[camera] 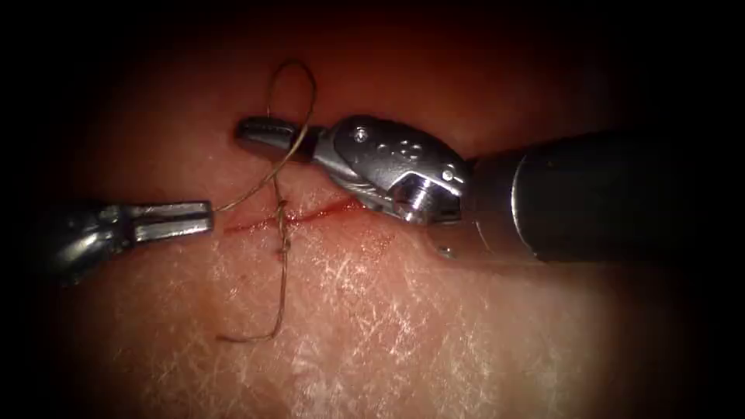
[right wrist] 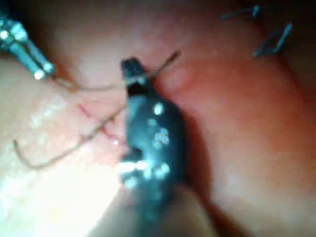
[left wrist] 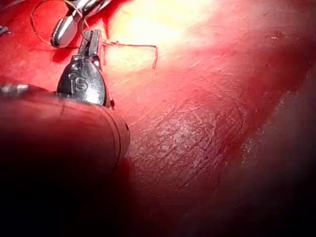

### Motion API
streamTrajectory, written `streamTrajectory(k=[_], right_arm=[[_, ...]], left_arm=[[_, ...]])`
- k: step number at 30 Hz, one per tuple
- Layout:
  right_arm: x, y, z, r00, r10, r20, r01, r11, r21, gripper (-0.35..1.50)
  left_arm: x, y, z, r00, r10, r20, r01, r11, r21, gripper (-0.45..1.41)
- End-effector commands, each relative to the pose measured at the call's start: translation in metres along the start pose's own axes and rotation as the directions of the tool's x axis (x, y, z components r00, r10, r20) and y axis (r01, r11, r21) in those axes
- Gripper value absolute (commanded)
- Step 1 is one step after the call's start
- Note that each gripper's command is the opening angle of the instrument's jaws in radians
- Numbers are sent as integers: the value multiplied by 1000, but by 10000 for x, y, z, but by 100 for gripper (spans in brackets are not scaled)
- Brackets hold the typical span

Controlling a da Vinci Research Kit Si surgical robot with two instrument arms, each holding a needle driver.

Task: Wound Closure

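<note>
Pale, fat-streaked tissue (camera: 403, 334) lay under the lamp, its cut (camera: 326, 211) running left-right and rising a little to the right, with red fluid (camera: 347, 206) along the line.

The left tool (camera: 208, 216), in from the left just beside the cut's left end, had its jaws clenched on the thread (camera: 281, 287) at the very tip. From there the strand climbed to the right and passed over the right tool (camera: 248, 133), which lay above the cut. The right tool's jaws were closed, with the thread draped round them near the base. They seemed to grip nothing, though the crossing point was hard to read. Above them the strand rose into a tall loop (camera: 310, 77).

A twisted knot (camera: 284, 233) sat on the cut toward its left end. Judging by that and the wrap, the job appeared to be at the tying stage, approx. one stitch placed.

Any next move would call for steady, gentle tension from the left side, w/ the wrap kept on the right jaws and no drag on the knot.

The knotted strand's long axis ran top to bottom, across the cut. Its free tail (camera: 233, 338) hooked off to the lower left and lay loose on the tissue below the cut.
</note>
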Motion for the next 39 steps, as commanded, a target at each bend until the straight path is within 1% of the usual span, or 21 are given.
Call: streamTrajectory(k=[1, 4, 5, 6, 9, 10, 12, 17, 18, 20, 22, 23, 31, 32, 33, 34, 35, 36, 37, 38, 39], right_arm=[[-1, -4, 5, 999, 30, -19, -29, 999, 39, -11], [5, -7, 3, 999, 43, -27, -39, 991, 125, 5], [5, -7, 3, 999, 43, -27, -39, 991, 125, 5], [11, -11, 3, 996, 80, -44, -70, 976, 209, 12], [22, -17, 2, 993, 104, -50, -81, 938, 337, 10], [24, -18, 2, 993, 105, -47, -81, 930, 358, 10], [29, -19, 3, 995, 101, -26, -81, 903, 421, 10], [30, -19, 4, 996, 83, 30, -87, 867, 491, 14], [30, -19, 3, 995, 53, 83, -90, 839, 537, 15], [30, -20, 3, 994, 44, 96, -90, 831, 549, 15], [28, -20, 5, 990, 17, 137, -95, 802, 589, 15], [27, -21, 6, 988, 10, 152, -101, 793, 601, 21], [24, -31, 8, 973, -34, 226, -129, 732, 668, 31], [24, -34, 8, 970, -51, 238, -130, 719, 683, 37], [24, -34, 8, 970, -51, 238, -130, 719, 683, 37], [24, -37, 9, 967, -63, 247, -130, 711, 691, 46], [23, -41, 9, 961, -87, 264, -131, 697, 705, 64], [23, -44, 10, 957, -94, 274, -137, 688, 713, 74], [23, -44, 10, 957, -94, 274, -137, 688, 713, 74], [22, -49, 11, 955, -101, 279, -141, 672, 727, 84], [22, -49, 11, 955, -101, 279, -141, 672, 727, 84]], left_arm=[[-17, 3, 8, 1000, -10, 6, 10, 1000, -4, -45], [-32, 4, 13, 1000, -20, 13, 20, 1000, -5, -45], [-32, 4, 13, 1000, -20, 13, 20, 1000, -5, -45], [-37, 1, 15, 1000, -21, 15, 21, 1000, -6, -45], [-40, -6, 16, 1000, -19, 14, 20, 1000, -11, -45], [-40, -7, 16, 1000, -19, 14, 19, 1000, -12, -45], [-41, -14, 16, 1000, -18, 15, 19, 1000, -18, -45], [-42, -19, 15, 1000, -18, 14, 18, 1000, -22, -45], [-43, -21, 15, 1000, -18, 20, 18, 999, -26, -45], [-43, -21, 14, 1000, -18, 19, 18, 999, -26, -45], [-43, -22, 15, 1000, -17, 22, 18, 999, -27, -45], [-43, -22, 15, 1000, -17, 25, 18, 999, -28, -45], [-45, -25, 14, 999, -16, 30, 17, 999, -34, -45], [-45, -25, 14, 999, -16, 33, 17, 999, -35, -45], [-45, -25, 14, 999, -16, 33, 17, 999, -35, -45], [-45, -25, 14, 999, -16, 33, 17, 999, -35, -45], [-45, -25, 14, 999, -16, 35, 17, 999, -36, -45], [-45, -25, 14, 999, -16, 35, 17, 999, -36, -45], [-45, -25, 14, 999, -16, 35, 17, 999, -36, -45], [-45, -26, 13, 999, -16, 35, 17, 999, -37, -45], [-45, -26, 13, 999, -16, 35, 17, 999, -37, -45]])
